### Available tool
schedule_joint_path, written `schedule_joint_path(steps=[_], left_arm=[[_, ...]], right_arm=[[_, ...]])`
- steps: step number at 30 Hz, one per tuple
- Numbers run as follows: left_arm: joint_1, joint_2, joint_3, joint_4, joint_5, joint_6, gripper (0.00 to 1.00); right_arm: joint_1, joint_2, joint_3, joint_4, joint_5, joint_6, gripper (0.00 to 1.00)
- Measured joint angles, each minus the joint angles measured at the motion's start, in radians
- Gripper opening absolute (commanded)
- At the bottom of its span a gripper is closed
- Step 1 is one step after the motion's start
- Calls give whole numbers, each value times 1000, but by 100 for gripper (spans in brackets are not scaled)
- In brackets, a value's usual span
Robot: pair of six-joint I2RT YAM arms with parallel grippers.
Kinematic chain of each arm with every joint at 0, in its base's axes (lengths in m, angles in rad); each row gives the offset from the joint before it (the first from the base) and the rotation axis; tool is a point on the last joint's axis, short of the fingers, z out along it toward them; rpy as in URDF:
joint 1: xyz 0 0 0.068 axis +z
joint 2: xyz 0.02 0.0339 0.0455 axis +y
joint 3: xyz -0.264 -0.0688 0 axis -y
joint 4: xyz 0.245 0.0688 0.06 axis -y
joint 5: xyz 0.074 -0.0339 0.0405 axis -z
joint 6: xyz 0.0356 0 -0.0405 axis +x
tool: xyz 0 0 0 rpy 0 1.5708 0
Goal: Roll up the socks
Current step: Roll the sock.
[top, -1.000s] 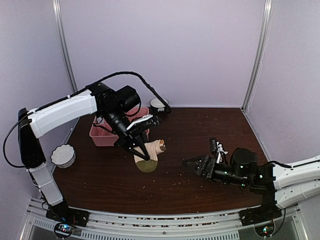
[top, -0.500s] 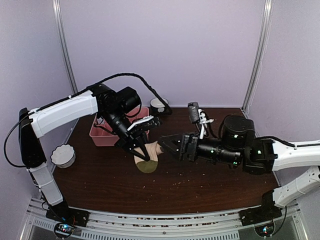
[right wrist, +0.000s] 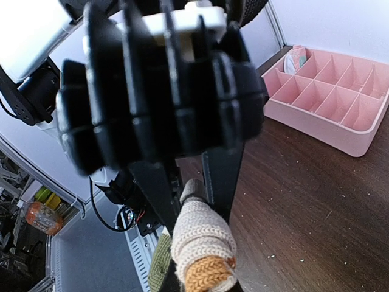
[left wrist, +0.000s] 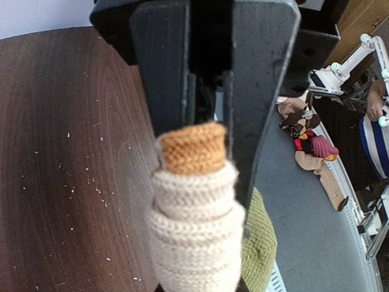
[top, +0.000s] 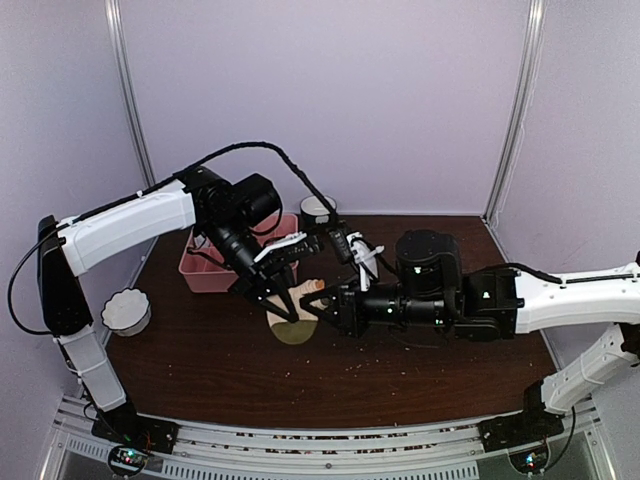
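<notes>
Only up close: orange-tipped sock (left wrist: 193, 207).

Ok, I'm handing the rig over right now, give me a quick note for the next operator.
Left gripper: shut on the tan sock, at its orange-banded end.
Right gripper: at that sock too, open or shut on it unclear.
Pink sock: in a corner compartment of the pink tray.
Done: pink sock seems put away.
Left: finish rolling the tan sock, probably tray it.
</notes>
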Motion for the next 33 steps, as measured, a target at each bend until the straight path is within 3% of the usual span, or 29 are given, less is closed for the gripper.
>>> schedule_joint_path(steps=[4,7,21,33], left_arm=[[-1,-2,0,14,-23,6,51],[-1,-13,0,34,-56,-10,57],[0,-79,-33,165,-128,-119,55],[-36,-155,-145,349,-378,-185,50]], right_arm=[[-5,3,-1,0,-3,6,0],[-6,2,-15,11,11,13,0],[-19,-12,-63,55,145,2,0],[-34,24,-15,90,223,113,0]])
